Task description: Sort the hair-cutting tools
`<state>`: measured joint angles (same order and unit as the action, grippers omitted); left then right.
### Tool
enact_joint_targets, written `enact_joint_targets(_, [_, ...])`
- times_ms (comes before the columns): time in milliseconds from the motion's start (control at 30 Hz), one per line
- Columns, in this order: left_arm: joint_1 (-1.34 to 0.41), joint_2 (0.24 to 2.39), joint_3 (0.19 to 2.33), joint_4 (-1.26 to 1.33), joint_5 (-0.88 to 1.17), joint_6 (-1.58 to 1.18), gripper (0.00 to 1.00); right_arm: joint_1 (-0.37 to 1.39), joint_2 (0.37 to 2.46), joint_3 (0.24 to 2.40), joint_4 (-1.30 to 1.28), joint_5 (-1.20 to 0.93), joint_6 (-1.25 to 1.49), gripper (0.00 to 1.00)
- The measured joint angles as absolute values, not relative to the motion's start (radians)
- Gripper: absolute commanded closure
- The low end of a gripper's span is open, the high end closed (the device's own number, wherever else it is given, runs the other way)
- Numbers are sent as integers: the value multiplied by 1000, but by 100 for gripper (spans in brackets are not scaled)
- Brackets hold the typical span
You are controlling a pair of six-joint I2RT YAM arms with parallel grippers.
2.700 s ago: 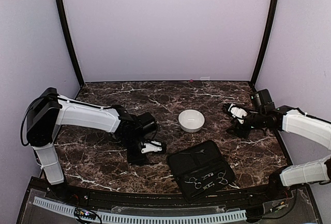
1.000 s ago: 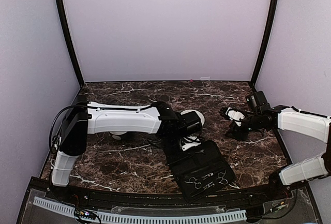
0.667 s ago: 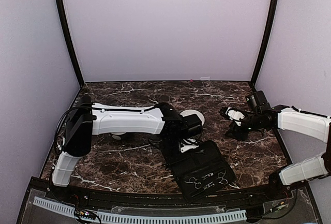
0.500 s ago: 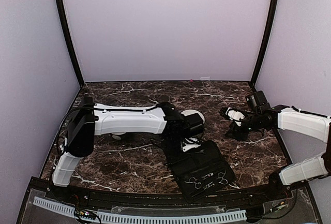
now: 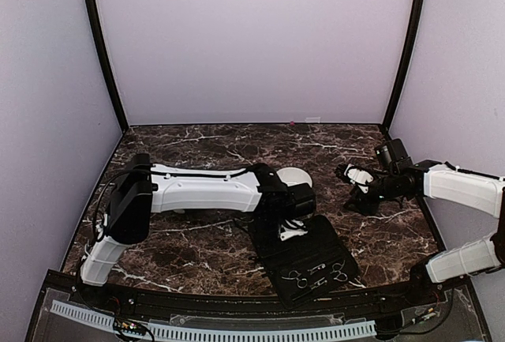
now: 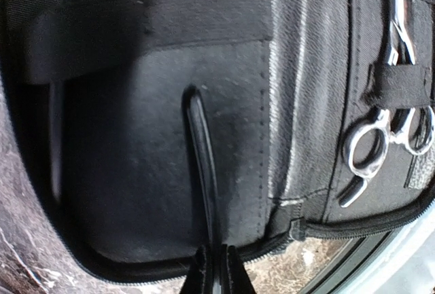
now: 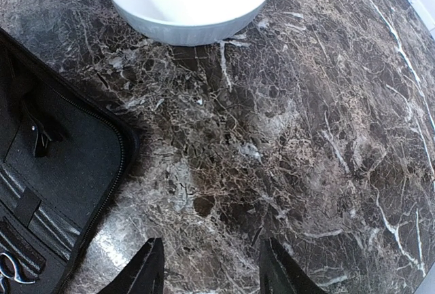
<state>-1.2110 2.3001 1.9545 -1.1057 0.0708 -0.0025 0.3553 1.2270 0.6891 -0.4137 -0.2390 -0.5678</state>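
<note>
1. Step, by judgement: handling of 1 stick (image 6: 202, 165) at the case (image 6: 136, 172); lifting out or laying in, cannot tell.
2. Left end effector (image 6: 214, 275): pressed together, pinching the stick's near end.
3. Right end effector (image 7: 212, 270): spread, nothing between, above bare tabletop (image 7: 306, 138) near the bowl (image 7: 190, 9).
4. Stick location: over the case's dark inner panel, left of the scissors (image 6: 401, 19); touching the lining or just above, cannot tell.
5. Long axis: straight out from the fingertips, far tip leaning slightly left in the left wrist view; roughly parallel to the scissors.
6. Next move, by judgement: firm pinch on a thin piece; then release at the case.
</note>
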Motion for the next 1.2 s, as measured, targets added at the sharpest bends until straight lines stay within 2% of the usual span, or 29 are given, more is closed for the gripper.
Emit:
enact_joint_targets(800, [-1224, 2440, 2171, -1153, 95, 4, 100, 355, 1227, 690, -416, -239, -568, 52])
enact_joint_targets(1200, [-1208, 2470, 2210, -1052, 117, 2, 98, 355, 1227, 690, -417, -239, -568, 52])
